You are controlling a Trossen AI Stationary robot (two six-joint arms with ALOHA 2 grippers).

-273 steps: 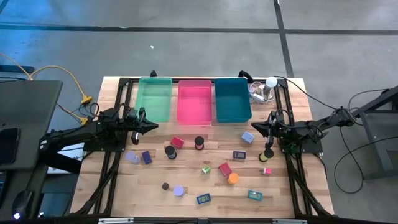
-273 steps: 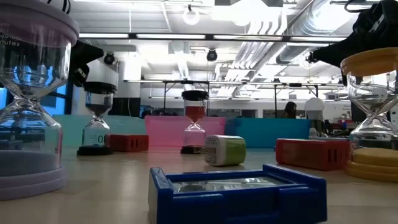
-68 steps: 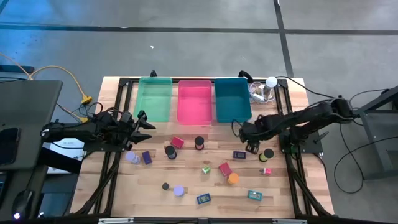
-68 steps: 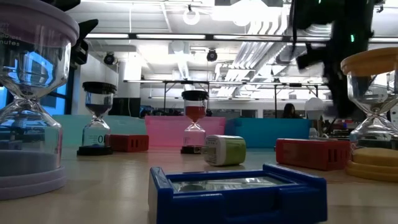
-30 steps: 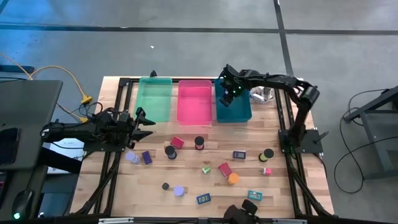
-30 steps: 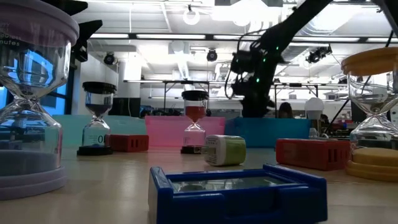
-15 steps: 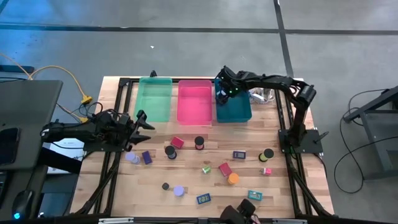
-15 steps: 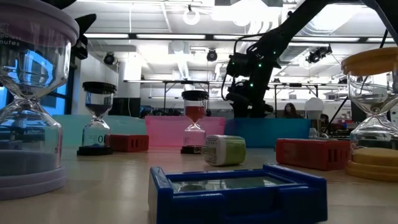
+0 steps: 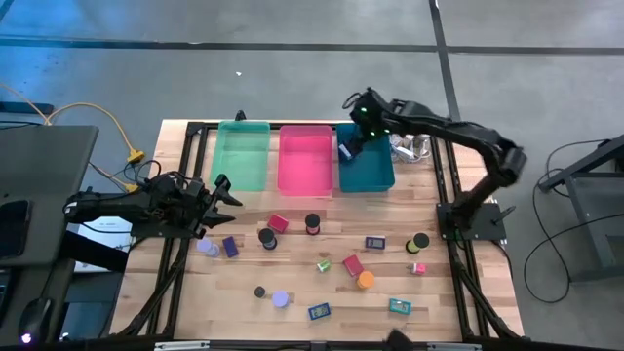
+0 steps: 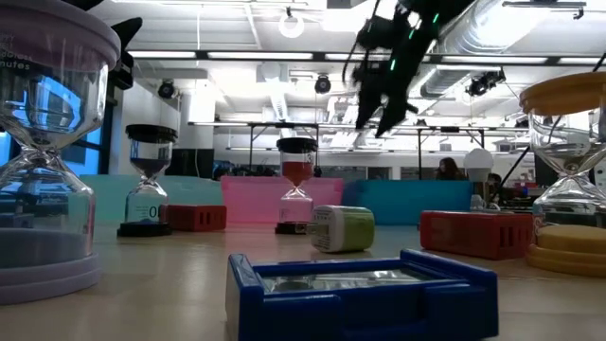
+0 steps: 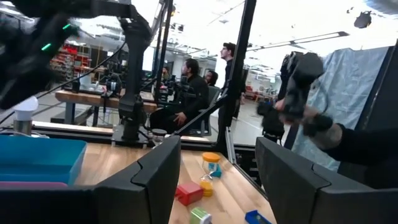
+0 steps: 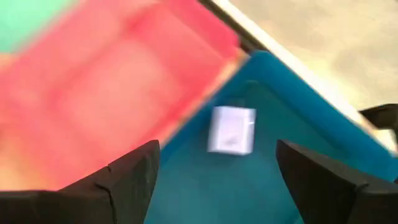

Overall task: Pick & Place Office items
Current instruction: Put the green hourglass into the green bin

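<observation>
Floor of grey concrete runs all round my wooden table (image 9: 292,273), planks running side to side, a black frame along its edges. Level across the top, the room behind is a bright open workshop with white ducts overhead, and out past my left fingers people sit at a bench, one standing.

Three bins line the far edge: green bin (image 9: 242,154), pink bin (image 9: 305,159), teal bin (image 9: 365,166), narrow gaps between them. My right pincer (image 9: 353,135) hangs above the teal bin's far left corner, fingers spread wide with nothing between them. Below it lies a pale lavender block (image 12: 231,129), down inside the teal bin near the wall next to the pink one. It is close to square, so I cannot give it a long axis, and its edges sit skewed to the bin walls.

My left pincer (image 9: 219,195) waits high, just off the green bin's near left corner, fingers apart, empty.

The rest stay scattered on the near planks: red block (image 9: 278,223) with its long side slanted, blue frame (image 10: 360,294) lying flat, orange hourglass (image 9: 365,280), lavender hourglass (image 9: 280,299).
</observation>
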